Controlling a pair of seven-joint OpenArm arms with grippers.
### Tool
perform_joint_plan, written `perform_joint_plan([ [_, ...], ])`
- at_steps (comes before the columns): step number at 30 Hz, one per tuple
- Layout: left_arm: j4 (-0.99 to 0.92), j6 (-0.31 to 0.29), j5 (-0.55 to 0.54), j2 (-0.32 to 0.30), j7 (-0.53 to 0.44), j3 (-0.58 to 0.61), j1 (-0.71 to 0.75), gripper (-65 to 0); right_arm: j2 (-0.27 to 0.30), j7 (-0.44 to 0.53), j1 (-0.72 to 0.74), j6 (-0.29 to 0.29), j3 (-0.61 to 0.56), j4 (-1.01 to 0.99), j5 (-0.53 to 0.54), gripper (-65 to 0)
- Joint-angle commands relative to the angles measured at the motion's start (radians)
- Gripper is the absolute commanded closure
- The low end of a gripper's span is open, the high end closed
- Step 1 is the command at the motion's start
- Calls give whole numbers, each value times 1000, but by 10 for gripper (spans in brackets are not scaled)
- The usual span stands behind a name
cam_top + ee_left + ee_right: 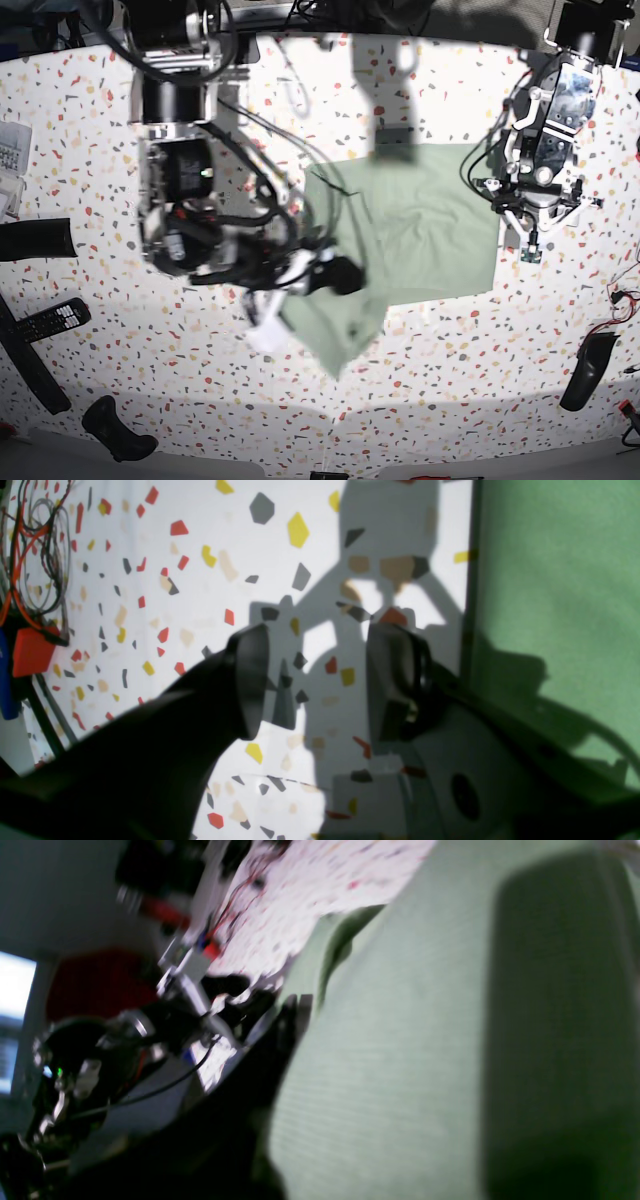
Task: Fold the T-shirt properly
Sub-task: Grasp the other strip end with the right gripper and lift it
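In the left wrist view, the left gripper [315, 680] hangs over the speckled table [210, 605] with its two dark fingers [250, 680] spread well apart and nothing between them; the T-shirt [560, 595] lies flat just to that gripper's right, its straight edge running past the right finger, and a bundle of red and grey wires [35, 555] sits far off to the left. In the right wrist view, blurred, the right gripper [295, 1015] is pinched narrow on an edge of the T-shirt [400, 1040], and the green cloth fills the frame to its right. In the base view, the right gripper [335, 275] holds the T-shirt [420, 230] at its lower left part, where the cloth is drawn into a loose hanging corner below it, while the left gripper [530, 235] stands just beside the shirt's opposite edge, holding nothing. A remote control [50, 320] lies well off beyond the right arm.
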Motion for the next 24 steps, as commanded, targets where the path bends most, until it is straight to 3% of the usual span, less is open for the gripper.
perform_joint_plan([
  [1, 8, -16, -39, 3, 6, 2, -5, -299, -7, 21, 27, 9, -19, 29, 35, 0],
  [8, 8, -16, -39, 3, 6, 2, -5, -299, -75, 21, 27, 9, -121, 33, 7, 0],
  [15, 8, -19, -39, 3, 6, 2, -5, -299, -187, 31, 15, 9, -122, 33, -183, 0],
  [18, 8, -19, -29, 3, 6, 2, -5, -299, -187, 37, 10, 9, -124, 32, -248, 0],
  [24, 8, -13, 101, 2, 10, 2, -6, -299, -187, 42, 4, 9, -137, 31, -279, 0],
])
